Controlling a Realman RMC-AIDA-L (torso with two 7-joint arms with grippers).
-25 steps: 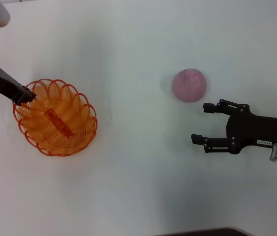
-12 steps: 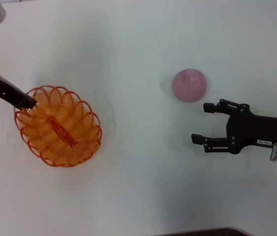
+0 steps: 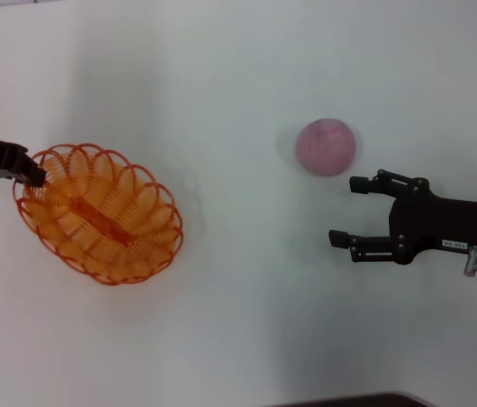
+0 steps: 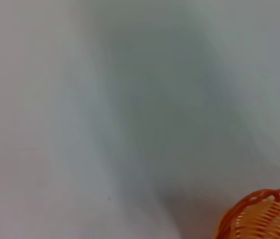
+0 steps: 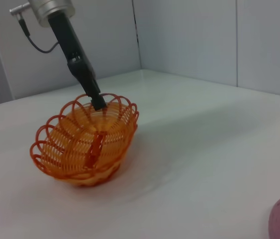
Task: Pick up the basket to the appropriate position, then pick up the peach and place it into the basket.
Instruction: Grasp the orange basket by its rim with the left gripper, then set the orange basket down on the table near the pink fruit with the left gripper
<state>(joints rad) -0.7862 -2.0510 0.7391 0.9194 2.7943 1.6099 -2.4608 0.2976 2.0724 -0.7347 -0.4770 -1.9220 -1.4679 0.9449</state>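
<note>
Left pincer [image 3: 33, 174] clamped on rim of orange wire basket [image 3: 98, 212] at its far-left end, basket tilted, one side raised off white worktop [image 3: 238, 322] per right wrist view. Basket's long axis runs diagonal, from pincer toward near-right. Peach [image 3: 326, 146] sits on worktop well apart, to right. Right pincer [image 3: 346, 212] spread wide, empty, parked — peach just beyond its far finger [image 3: 372, 184], so right arm clearly nearer for the pick.
</note>
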